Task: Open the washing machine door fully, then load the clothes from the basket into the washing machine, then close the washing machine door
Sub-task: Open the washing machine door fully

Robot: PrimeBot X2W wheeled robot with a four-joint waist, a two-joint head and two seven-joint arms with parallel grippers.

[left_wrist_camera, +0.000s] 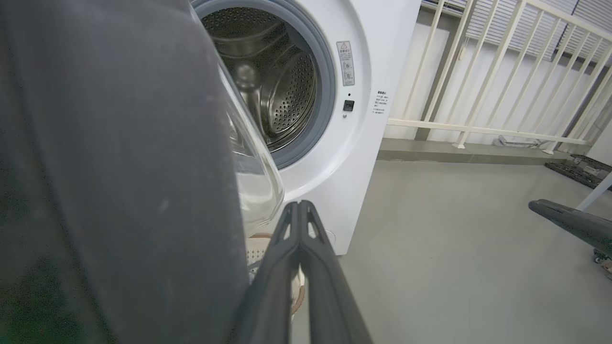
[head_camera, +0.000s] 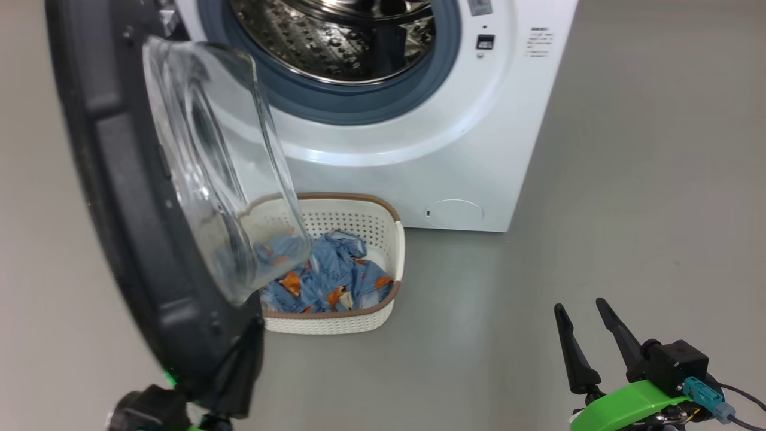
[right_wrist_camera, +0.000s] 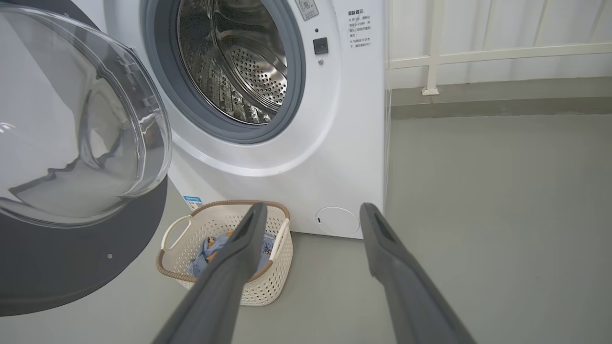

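Clearly swung out from the cabinet, the large round washing machine door [head_camera: 114, 179], with its wide glossy black rim and bulging clear glass bowl [head_camera: 209, 149], stood at the left of the head view, the bowl hanging over the near-left part of the basket. It looked rigid and fairly heavy, free to turn only about its hinge, with a rim likely slick under a finger. I judged the plain black rim the place to push or hook, not the glass, which could be scratched or cracked. The left gripper [left_wrist_camera: 299, 208] had its two long dark fingers pressed together with nothing between them, just beside the rim's lower edge; whether they touched it I could not tell. Below the door, the small cream-white perforated plastic basket [head_camera: 359, 218] with its brown woven-look rim sat on the grey floor [head_camera: 598, 209] just in front of the machine. It held the light blue clothes [head_camera: 335, 278], printed with orange figures and crumpled in a loose heap below the rim. They would be soft, light and limp, best pinched at a raised fold, and prone to trail. Behind, the big white front-loading washing machine [head_camera: 431, 149] showed its steel perforated drum [head_camera: 335, 36]. Well off to the right, the right gripper [head_camera: 578, 304] hung with fingers spread apart, holding nothing.
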